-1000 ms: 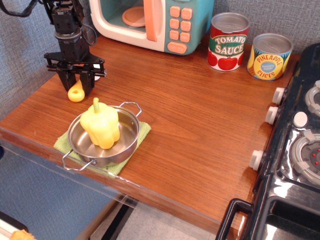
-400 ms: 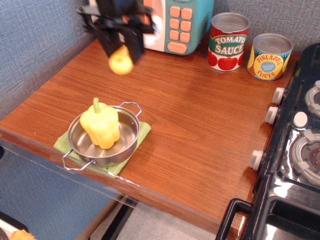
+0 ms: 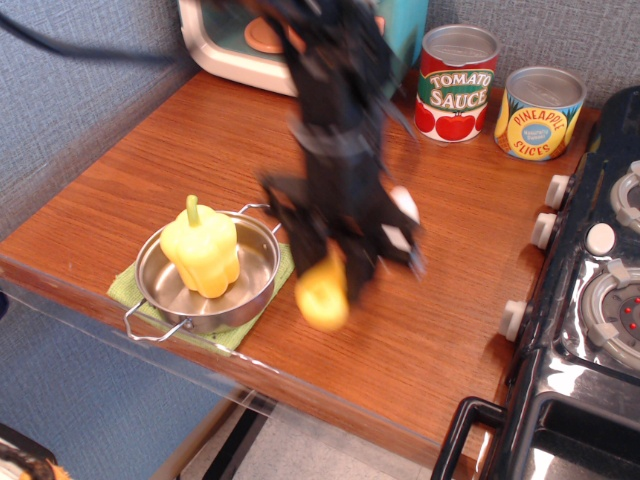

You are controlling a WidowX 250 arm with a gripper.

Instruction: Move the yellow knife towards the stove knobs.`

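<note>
My gripper (image 3: 335, 262) is blurred by motion above the middle of the wooden counter, shut on the yellow knife (image 3: 322, 293). The knife's yellow handle hangs down below the fingers; its white blade shows behind the gripper, to the right. The stove knobs (image 3: 543, 229) are three pale round knobs on the left edge of the black toy stove (image 3: 590, 300) at the right. The knife is well left of the knobs, held above the counter near its front part.
A metal pan (image 3: 172, 291) holding a yellow bell pepper (image 3: 201, 250) sits on a green cloth at the front left. A toy microwave (image 3: 230, 45) stands at the back. Tomato sauce (image 3: 456, 82) and pineapple (image 3: 540, 112) cans stand at the back right.
The gripper lifted the knife from the back left of the counter, then swung it rightward and forward to the middle of the counter, nearer the stove.
</note>
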